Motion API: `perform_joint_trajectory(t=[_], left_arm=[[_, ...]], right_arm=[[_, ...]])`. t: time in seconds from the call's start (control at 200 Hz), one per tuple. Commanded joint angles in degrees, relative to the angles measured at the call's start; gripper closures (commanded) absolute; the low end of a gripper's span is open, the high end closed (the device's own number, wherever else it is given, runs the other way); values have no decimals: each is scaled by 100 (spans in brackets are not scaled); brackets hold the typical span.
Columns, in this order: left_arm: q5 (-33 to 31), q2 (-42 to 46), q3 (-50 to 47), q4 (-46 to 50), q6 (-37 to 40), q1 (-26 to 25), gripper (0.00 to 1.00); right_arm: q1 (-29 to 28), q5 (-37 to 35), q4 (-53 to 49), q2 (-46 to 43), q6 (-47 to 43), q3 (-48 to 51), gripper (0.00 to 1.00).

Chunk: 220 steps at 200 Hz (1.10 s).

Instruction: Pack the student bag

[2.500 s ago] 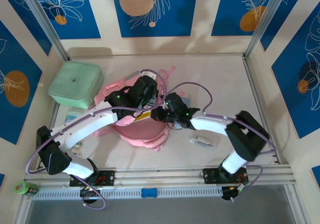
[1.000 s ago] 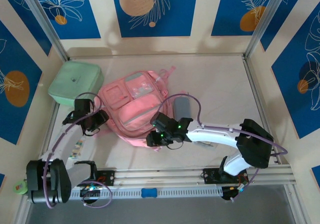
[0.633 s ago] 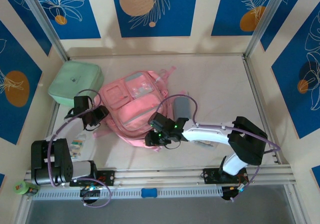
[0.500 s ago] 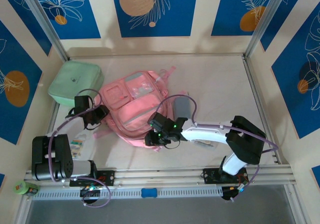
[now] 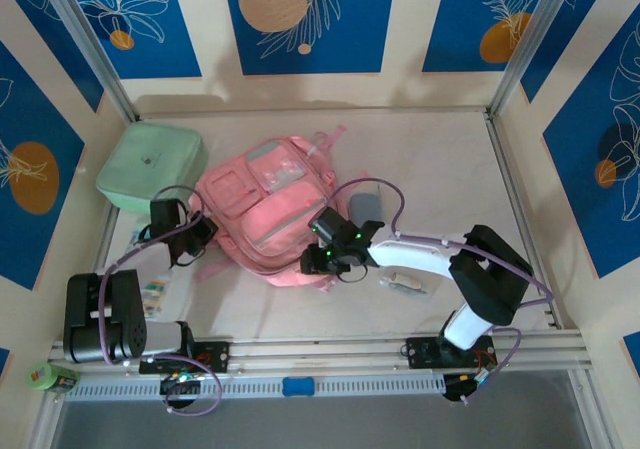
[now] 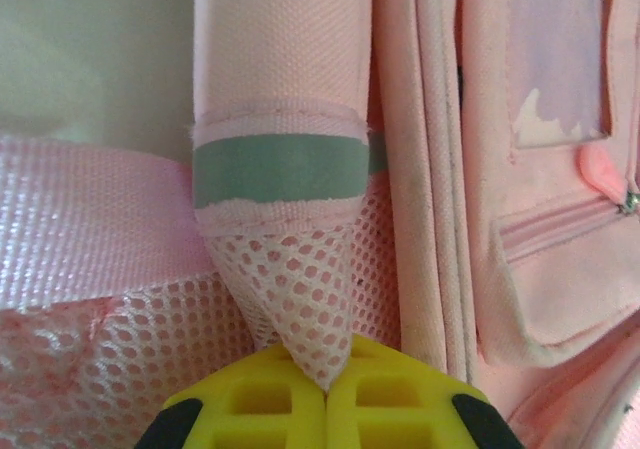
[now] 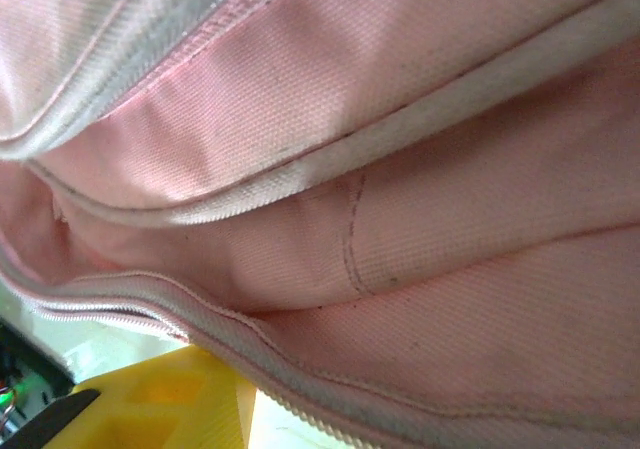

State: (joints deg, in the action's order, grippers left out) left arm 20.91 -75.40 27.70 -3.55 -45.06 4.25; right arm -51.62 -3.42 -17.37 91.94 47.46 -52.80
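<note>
Now left gripper [image 6: 325,387] clamped onto student bag [image 5: 270,214] strap, previously open.

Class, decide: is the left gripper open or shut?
Shut: the left gripper has its yellow fingers pressed together on the white mesh strap tip of the large soft pink backpack.

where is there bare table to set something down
The far right of the table, between the student bag and the right rail, is bare; so is the near strip in front of the bag. The left is crowded: mint box, small items, left fingers pinching the bag's strap.
</note>
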Motion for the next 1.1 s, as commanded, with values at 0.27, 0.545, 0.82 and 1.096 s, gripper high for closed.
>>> perform_joint_trajectory(t=[0.27, 0.545, 0.82, 1.096], left_arm=[[-474, 1448, -481, 166, -1261, -1365, 100], [-667, 1862, -383, 565, -1508, -1790, 100], [-1010, 1987, -292, 461, -1934, -2371, 100], [-1119, 2047, -255, 436, -2103, -2473, 100]], right_arm=[[1338, -115, -382, -314, -1199, -270, 57], [671, -423, -1227, -1196, -818, -167, 47], [-1064, -1723, -1502, -677, -244, -1016, 46], [-1970, -2353, -575, 748, 133, -2099, 51]])
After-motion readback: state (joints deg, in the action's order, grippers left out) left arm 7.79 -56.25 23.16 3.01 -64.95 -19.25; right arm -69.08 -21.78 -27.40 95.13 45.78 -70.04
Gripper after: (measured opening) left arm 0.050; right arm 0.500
